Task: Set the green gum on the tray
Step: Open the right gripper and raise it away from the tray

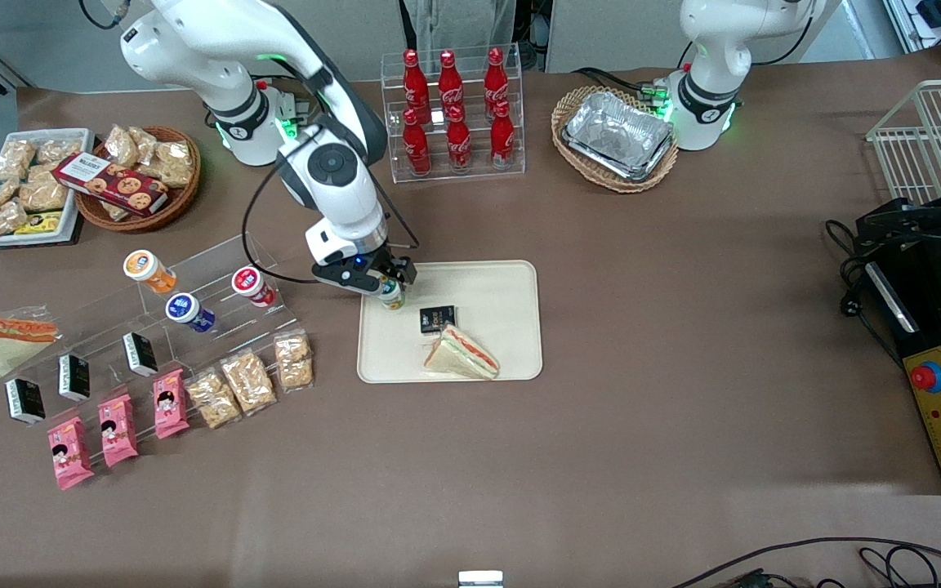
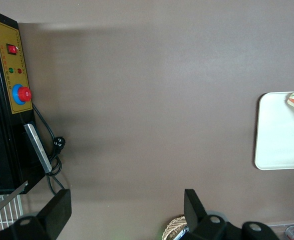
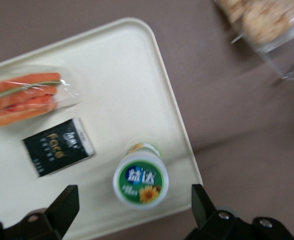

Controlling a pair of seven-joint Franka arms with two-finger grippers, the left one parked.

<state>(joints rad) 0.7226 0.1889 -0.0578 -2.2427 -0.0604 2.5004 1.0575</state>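
Sandwich (image 1: 463, 354) sits at the tray's (image 1: 511, 282) 6 o'clock, black packet (image 1: 437, 318) mid-tray, green gum (image 1: 391, 294) upright at 10 o'clock; end effector (image 1: 389, 282) hovers above it, fingers spread wide, gripping nothing.

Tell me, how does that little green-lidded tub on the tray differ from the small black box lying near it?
The green gum is a round canister standing upright; the black box is flat, rectangular and lies down. The gum's lid is green and white; the box is black with pale lettering. Both rest on the tray, beneath the open gripper.

Three cameras, one table

Front view looks down from high; both wrist views face downward, sharing the cream-beige rectangular plastic tray (image 1: 503, 282) (image 2: 277, 145) (image 3: 131, 80).
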